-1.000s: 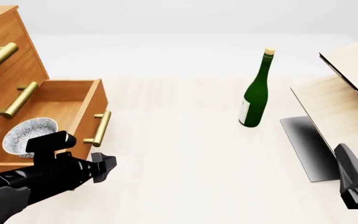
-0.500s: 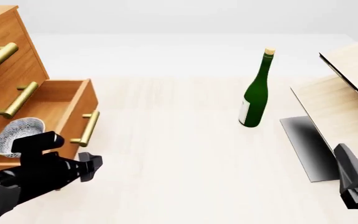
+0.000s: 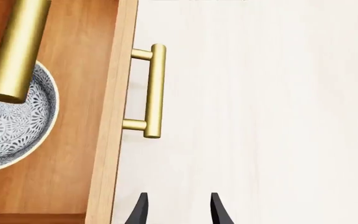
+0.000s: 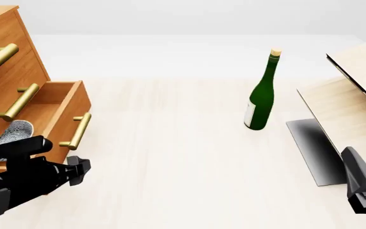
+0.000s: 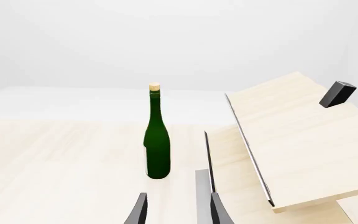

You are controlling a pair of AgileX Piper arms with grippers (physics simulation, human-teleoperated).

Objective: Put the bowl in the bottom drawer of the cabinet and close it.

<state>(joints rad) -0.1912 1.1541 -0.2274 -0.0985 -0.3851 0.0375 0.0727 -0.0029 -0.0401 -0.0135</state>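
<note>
The orange-brown cabinet [image 4: 5,62] stands at the left, its bottom drawer [image 4: 75,107] pulled partly out. The speckled bowl [image 4: 11,133] lies inside it, half under the drawer above. In the left wrist view the bowl [image 3: 11,126] rests on the floor of the drawer [image 3: 73,163], behind the brass handle [image 3: 154,91]. My left gripper [image 4: 80,171] hangs open and empty just outside the drawer front, near its close corner; its gripper [image 3: 177,210] shows two separated fingers. My right gripper [image 4: 351,160] sits open and empty at the lower right, and in its wrist view the gripper [image 5: 177,210] holds nothing.
A green bottle [image 4: 260,93] with a cork stands upright mid-table, also facing the right wrist as the bottle [image 5: 157,140]. A pale light-wood structure [image 4: 354,90] with slanted boards fills the right side, with a small black block [image 5: 337,93] on it.
The bottom drawer has slid leftward into the cabinet, carrying the bowl further under. My left gripper has moved left along with the drawer front. The right arm has stayed still.
</note>
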